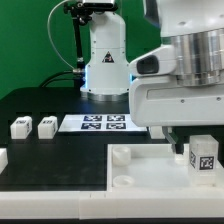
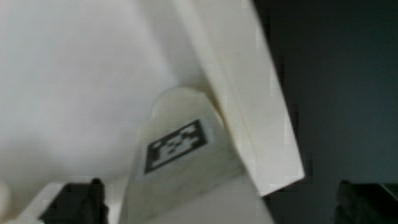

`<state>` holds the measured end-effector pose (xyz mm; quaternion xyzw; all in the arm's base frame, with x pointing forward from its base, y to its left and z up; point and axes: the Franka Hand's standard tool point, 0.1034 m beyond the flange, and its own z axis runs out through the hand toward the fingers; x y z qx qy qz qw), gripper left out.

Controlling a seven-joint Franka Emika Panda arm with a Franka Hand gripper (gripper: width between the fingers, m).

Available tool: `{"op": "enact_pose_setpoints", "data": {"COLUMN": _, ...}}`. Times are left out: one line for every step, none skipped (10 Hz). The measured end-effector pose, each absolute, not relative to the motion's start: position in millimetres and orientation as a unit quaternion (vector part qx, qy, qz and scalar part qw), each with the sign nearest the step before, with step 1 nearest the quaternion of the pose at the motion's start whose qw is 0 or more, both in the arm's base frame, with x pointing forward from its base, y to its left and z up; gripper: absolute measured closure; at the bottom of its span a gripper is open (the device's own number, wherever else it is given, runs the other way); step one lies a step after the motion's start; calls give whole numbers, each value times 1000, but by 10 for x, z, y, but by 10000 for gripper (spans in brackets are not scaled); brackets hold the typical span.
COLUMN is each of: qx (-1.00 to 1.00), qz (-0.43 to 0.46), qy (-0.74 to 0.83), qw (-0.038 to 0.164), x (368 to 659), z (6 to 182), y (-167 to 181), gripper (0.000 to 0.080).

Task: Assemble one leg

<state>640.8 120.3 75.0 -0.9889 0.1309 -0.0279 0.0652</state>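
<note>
A white leg (image 1: pixel 205 158) with a black-and-white tag stands on the right part of the white tabletop (image 1: pixel 130 180). My gripper (image 1: pixel 188 148) hangs just above and around it. In the wrist view the leg (image 2: pixel 175 150) lies between my two dark fingertips (image 2: pixel 75 203), and my gripper (image 2: pixel 217 203) is open with a gap on at least one side. The tabletop's raised rim (image 2: pixel 231 90) runs diagonally beside the leg. Two more legs (image 1: pixel 20 127) (image 1: pixel 46 126) lie on the black table at the exterior view's left.
The marker board (image 1: pixel 103 123) lies flat behind the tabletop. A round corner socket (image 1: pixel 120 155) sits on the tabletop's near-left corner. Another white part (image 1: pixel 2 157) shows at the far left edge. The arm's base (image 1: pixel 105 60) stands at the back.
</note>
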Motion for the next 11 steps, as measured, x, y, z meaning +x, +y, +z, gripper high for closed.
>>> {"op": "enact_pose_setpoints", "data": {"qx": -997, "qz": -36, "qy": 34, "qw": 58, "x": 6425, "z": 757, "y": 1172, "gripper": 151}}
{"op": "enact_pose_setpoints", "data": {"qx": -997, "qz": -39, "qy": -46, "qw": 54, "x": 6425, "z": 734, "y": 1131, "gripper": 151}}
{"op": "enact_pose_setpoints", "data": {"qx": -997, "qz": -39, "qy": -44, "qw": 55, "x": 6423, "z": 732, "y": 1133, "gripper": 151}}
{"op": "enact_pose_setpoints", "data": {"qx": -997, "qz": -38, "qy": -26, "qw": 56, "x": 6422, "z": 731, "y": 1137, "gripper": 252}}
{"op": "enact_pose_setpoints", "data": {"qx": -997, "qz": -38, "qy": -27, "qw": 56, "x": 6422, "z": 729, "y": 1135, "gripper": 392}}
{"op": "enact_pose_setpoints", "data": {"qx": -997, "qz": -34, "qy": 31, "qw": 60, "x": 6419, "z": 728, "y": 1142, "gripper": 392}}
{"op": "enact_pose_setpoints", "data": {"qx": -994, "qz": -31, "qy": 89, "qw": 61, "x": 6420, "z": 726, "y": 1127, "gripper": 507}}
{"op": "enact_pose_setpoints", "data": {"qx": -989, "qz": -28, "qy": 128, "qw": 61, "x": 6420, "z": 725, "y": 1121, "gripper": 507}}
{"op": "enact_pose_setpoints", "data": {"qx": -980, "qz": -24, "qy": 189, "qw": 62, "x": 6419, "z": 724, "y": 1123, "gripper": 507}}
{"op": "enact_pose_setpoints", "data": {"qx": -941, "qz": -18, "qy": 332, "qw": 57, "x": 6413, "z": 719, "y": 1116, "gripper": 507}}
{"op": "enact_pose_setpoints", "data": {"qx": -909, "qz": -14, "qy": 413, "qw": 56, "x": 6412, "z": 714, "y": 1108, "gripper": 507}}
